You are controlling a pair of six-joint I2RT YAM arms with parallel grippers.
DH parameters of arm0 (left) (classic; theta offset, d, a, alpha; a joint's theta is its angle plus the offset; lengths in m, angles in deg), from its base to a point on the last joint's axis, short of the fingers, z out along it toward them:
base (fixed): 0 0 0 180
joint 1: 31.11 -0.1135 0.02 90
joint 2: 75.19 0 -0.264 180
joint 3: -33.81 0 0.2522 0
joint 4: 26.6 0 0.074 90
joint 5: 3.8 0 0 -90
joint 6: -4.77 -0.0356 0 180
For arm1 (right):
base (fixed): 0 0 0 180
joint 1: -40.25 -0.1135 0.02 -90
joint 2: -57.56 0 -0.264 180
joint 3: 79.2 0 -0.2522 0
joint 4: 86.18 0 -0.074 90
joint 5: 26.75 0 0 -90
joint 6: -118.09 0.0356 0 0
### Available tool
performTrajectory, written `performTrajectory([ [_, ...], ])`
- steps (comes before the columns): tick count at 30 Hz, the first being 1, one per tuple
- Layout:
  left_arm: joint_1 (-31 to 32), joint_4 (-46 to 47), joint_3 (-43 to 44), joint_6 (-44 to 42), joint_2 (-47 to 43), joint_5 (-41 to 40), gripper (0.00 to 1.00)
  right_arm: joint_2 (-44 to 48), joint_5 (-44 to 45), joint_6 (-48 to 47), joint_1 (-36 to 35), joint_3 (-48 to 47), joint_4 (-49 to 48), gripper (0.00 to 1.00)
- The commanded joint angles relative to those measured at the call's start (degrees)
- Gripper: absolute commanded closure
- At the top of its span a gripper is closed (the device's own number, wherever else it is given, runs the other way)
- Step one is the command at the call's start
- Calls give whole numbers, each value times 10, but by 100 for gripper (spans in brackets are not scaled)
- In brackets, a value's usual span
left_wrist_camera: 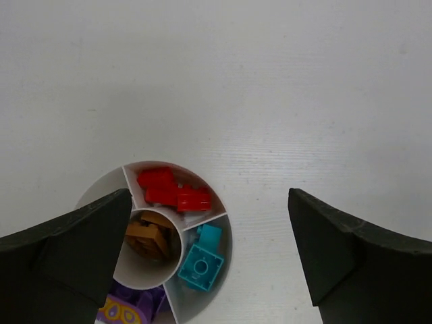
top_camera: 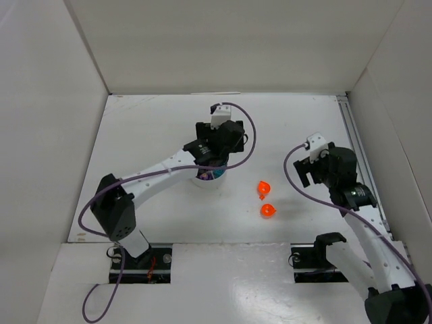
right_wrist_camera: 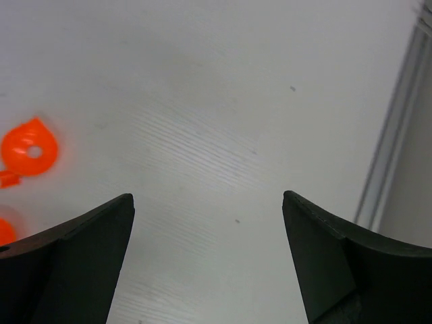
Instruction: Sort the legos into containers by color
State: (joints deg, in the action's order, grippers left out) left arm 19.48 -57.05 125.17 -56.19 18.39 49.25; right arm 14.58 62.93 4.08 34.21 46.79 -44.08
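Observation:
The round white dish (left_wrist_camera: 219, 266) sits below my left gripper (left_wrist_camera: 209, 202), which is open and empty above it. Red bricks (left_wrist_camera: 172, 190) fill one wedge, teal bricks (left_wrist_camera: 200, 260) another, purple bricks (left_wrist_camera: 131, 305) a third, and brown bricks (left_wrist_camera: 150, 236) lie in the central cup. From above, the dish (top_camera: 209, 182) is mostly hidden under the left wrist. Two translucent orange pieces (top_camera: 263, 186) (top_camera: 268, 210) lie on the table right of the dish. My right gripper (right_wrist_camera: 208, 202) is open and empty, with one orange piece (right_wrist_camera: 28, 150) to its left and another (right_wrist_camera: 5, 231) at the frame edge.
White walls enclose the white table (top_camera: 155, 135). A metal rail (top_camera: 358, 155) runs along the right edge, also in the right wrist view (right_wrist_camera: 395, 128). The right arm (top_camera: 331, 169) hovers right of the orange pieces.

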Motion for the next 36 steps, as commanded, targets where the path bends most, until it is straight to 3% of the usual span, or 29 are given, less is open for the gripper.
performTrajectory([
  [1,17,32,-1,-24,-86,-22,0,-22,-78,-1,-80,10,-72,6],
  [7,28,26,-132,36,-254,8,0,-108,-80,53,-175,34,-124,14],
  [13,28,-3,-296,117,-434,52,0,-191,-143,79,-142,61,-171,34],
  [16,28,-28,-326,160,-480,52,0,-225,-189,87,-130,67,-203,41],
  [36,28,-65,-357,201,-475,59,0,-323,-318,76,-78,79,-268,51],
])
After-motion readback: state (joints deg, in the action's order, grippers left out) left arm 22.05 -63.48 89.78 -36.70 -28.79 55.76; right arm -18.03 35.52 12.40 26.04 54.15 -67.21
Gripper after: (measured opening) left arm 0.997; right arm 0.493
